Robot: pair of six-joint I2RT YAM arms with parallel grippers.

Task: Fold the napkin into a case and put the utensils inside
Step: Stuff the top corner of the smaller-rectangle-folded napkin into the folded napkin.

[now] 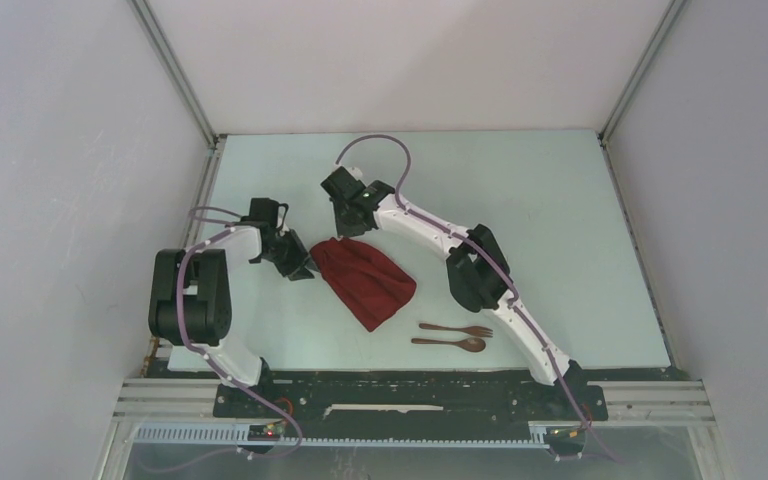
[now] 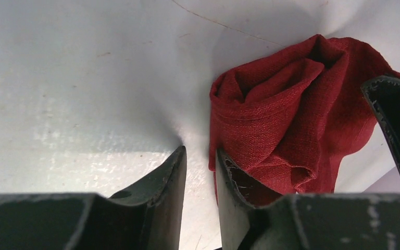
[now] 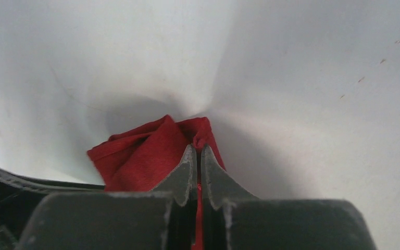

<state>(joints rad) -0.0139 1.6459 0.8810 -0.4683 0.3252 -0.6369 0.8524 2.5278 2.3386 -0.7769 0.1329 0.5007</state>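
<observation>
Slowly, right gripper (image 3: 198, 153) clamped on the napkin (image 3: 140, 156), left gripper (image 2: 200, 166) I cannot tell, I should pull the fold edge taut.

Coarse-woven matt red cloth napkin (image 2: 291, 104), dark wooden utensils (image 1: 455, 329), smooth matt pale table (image 1: 520, 200).

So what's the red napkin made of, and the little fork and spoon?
The napkin looks like soft woven cloth, matte: its threads and floppy folds show. The fork and spoon look like dark brown wood, but they are too small to be sure.
</observation>
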